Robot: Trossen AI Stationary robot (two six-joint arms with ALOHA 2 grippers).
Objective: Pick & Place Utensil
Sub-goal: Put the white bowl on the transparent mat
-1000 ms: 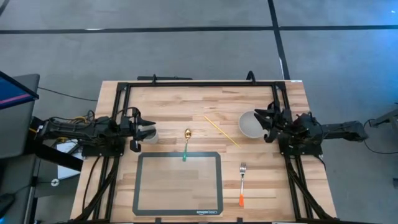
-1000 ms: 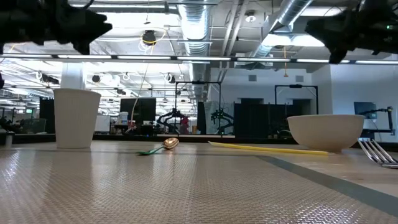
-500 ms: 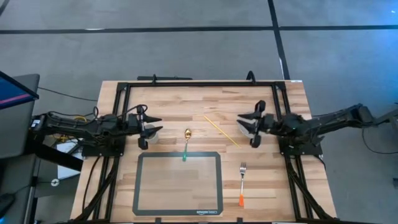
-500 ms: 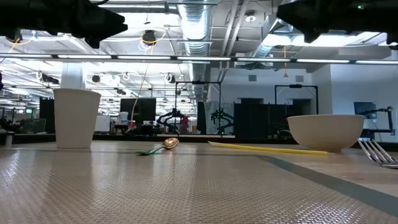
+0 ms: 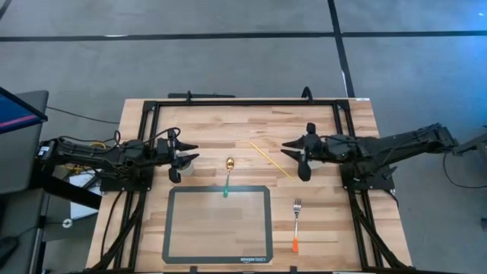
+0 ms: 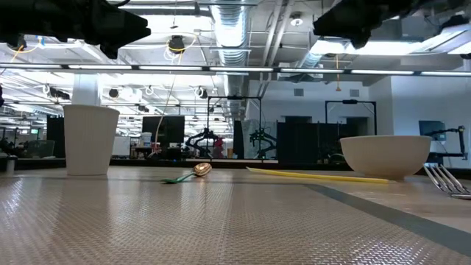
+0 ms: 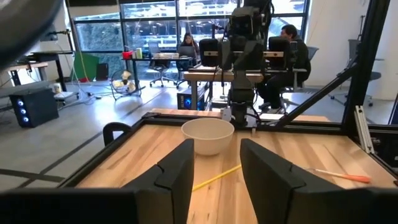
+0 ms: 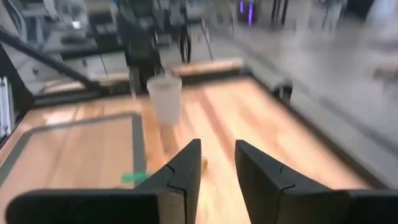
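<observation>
While both arms hang above the wooden table (image 5: 205, 129), one dark-framed placemat (image 5: 219, 224) fills the table's 6 o'clock side, seen from above. One white bowl (image 6: 385, 155) sits toward 3 o'clock, hidden from above by the right arm, and one white cup (image 6: 90, 139) stands toward 9 o'clock, under the left arm's fingers in the overhead view.

The right gripper (image 5: 298, 154) reaches in from 3 o'clock, fingers spread and holding nothing, poised over the bowl's inner side. The left gripper (image 5: 181, 152) hovers at 9 o'clock over the cup, its fingers likewise parted and empty.

Three utensil items lie on the table. One spoon (image 5: 228, 173), gold-bowled with a green handle, lies near the centre, its handle tip touching the placemat's 12 o'clock edge. One fork (image 5: 296, 224) with an orange handle lies just beside the placemat at 4 o'clock. One thin yellow stick (image 5: 272, 160) lies diagonally between the spoon and the bowl.

In the left wrist view, people sit at desks in the room beyond the table.
</observation>
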